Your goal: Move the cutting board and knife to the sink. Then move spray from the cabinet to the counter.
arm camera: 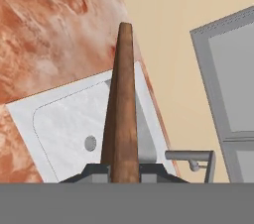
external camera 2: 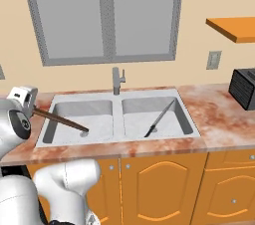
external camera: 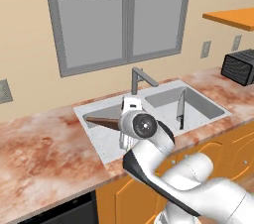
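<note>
Pincer (arm camera: 124, 171) clamped on cutting board (arm camera: 121, 114), seen edge-on in hand view, rising between the tips over left sink (arm camera: 59, 129) basin; right base view shows board (external camera 2: 60, 118) held above basin, its end lining up with drain; knife (external camera 2: 159, 118) leaning in right basin, handle low; left base view: arm hides board's held end (external camera: 101, 121); marbled surface (external camera: 44, 153) around sink.

arm (external camera: 198, 178): glossy white rounded shells, dark seams at joints
wrist (external camera: 144, 125): round dark disc cap
fingers (arm camera: 94, 171): small, dark grey
</note>
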{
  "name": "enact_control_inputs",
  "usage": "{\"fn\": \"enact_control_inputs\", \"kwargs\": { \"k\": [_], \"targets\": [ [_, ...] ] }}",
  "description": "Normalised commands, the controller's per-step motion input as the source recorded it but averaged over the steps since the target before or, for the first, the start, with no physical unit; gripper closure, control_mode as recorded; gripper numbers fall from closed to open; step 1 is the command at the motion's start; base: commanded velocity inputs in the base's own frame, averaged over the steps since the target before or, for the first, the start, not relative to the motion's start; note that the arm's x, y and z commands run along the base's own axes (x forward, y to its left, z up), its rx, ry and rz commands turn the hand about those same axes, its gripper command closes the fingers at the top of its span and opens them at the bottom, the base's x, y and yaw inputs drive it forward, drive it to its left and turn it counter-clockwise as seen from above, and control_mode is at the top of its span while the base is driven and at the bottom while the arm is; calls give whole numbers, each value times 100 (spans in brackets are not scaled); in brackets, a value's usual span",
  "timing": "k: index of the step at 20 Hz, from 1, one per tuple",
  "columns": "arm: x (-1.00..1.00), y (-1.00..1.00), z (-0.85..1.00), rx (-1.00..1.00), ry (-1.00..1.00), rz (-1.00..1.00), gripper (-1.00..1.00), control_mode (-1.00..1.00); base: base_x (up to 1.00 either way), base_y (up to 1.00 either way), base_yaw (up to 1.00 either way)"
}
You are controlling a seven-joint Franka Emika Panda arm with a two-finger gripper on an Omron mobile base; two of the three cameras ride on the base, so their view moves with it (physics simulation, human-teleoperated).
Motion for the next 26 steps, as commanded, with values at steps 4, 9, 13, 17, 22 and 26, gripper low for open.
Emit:
{"fn": "enact_control_inputs", "kwargs": {
  "k": [4, 9, 13, 17, 22, 26],
  "targets": [
    [54, 0, -4, 0, 0, 0, 100, -100, 0, 0, 0],
    [58, -9, -6, 6, 6, 1, 100, -100, 0, 0, 0],
    [44, -28, -9, 16, 3, 1, 100, -100, 0, 0, 0],
    [38, -28, -24, 9, 0, 2, 100, -100, 0, 0, 0],
    [12, -14, -41, 0, 0, 1, 100, -100, 0, 0, 0],
    [10, -1, -30, 0, 0, 0, 100, -100, 0, 0, 0]
  ]
}}
